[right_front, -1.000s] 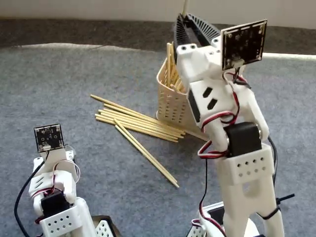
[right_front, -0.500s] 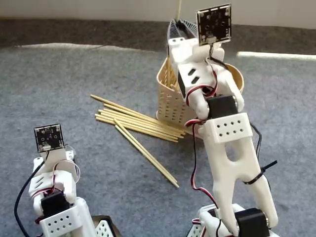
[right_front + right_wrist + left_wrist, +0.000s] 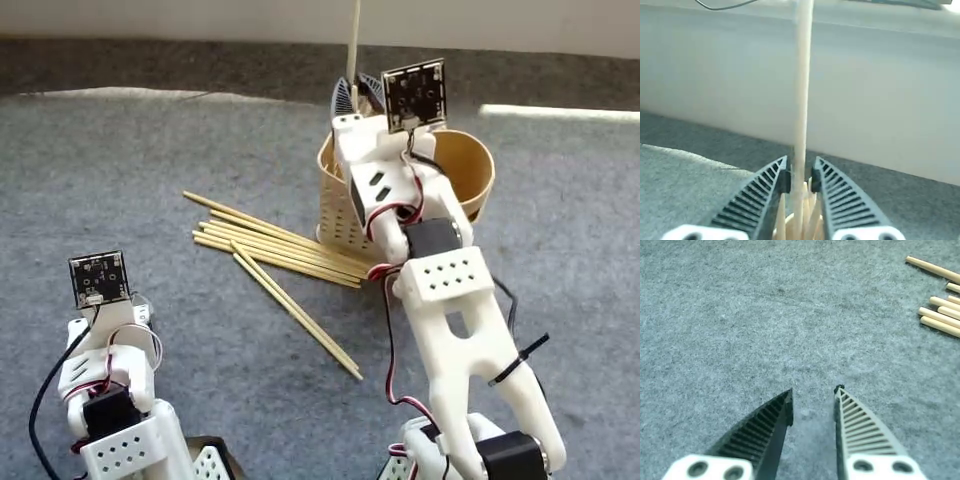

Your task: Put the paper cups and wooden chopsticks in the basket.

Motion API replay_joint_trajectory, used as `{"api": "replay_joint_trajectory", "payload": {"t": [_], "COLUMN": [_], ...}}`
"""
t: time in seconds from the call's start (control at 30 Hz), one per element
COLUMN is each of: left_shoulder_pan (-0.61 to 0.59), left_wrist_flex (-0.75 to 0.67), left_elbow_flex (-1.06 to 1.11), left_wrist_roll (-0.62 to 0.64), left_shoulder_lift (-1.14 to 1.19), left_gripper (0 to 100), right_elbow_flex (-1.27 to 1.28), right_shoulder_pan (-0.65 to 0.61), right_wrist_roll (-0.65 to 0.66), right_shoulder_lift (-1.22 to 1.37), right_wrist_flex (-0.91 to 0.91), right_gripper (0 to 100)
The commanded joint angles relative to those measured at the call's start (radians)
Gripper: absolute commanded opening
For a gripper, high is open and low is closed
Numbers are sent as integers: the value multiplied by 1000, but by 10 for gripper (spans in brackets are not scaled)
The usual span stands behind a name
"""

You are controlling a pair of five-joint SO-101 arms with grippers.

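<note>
Chopstick (image 3: 801, 90) upright, being let go by right gripper (image 3: 800, 175) above basket (image 3: 345, 215); left gripper (image 3: 814, 390) spread, apart.

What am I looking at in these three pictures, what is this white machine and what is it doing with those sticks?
These are two small robot arms, the left arm and the right arm, at a table covered with a grey mat. One picture looks down from a fixed camera. The other two come from cameras on each arm's wrist, looking along its pincer. Loose wooden chopsticks lie on the mat beside a pale perforated basket. The right gripper is opening to let go of one upright chopstick above the basket, and more sticks show just below it. The left gripper is open and holds nothing, low over the mat.
</note>
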Motion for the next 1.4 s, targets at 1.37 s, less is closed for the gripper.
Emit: {"api": "replay_joint_trajectory", "payload": {"t": [1.37], "left_shoulder_pan": [-8], "left_wrist_flex": [-18], "left_elbow_flex": [21], "left_wrist_roll": [-9], "left_shoulder_lift": [-4], "left_gripper": [140], "right_elbow_flex": [-157], "right_shoulder_pan": [-344], "right_wrist_roll": [78], "right_shoulder_lift": [-567], "right_wrist_flex": [908], "right_gripper": [120]}}
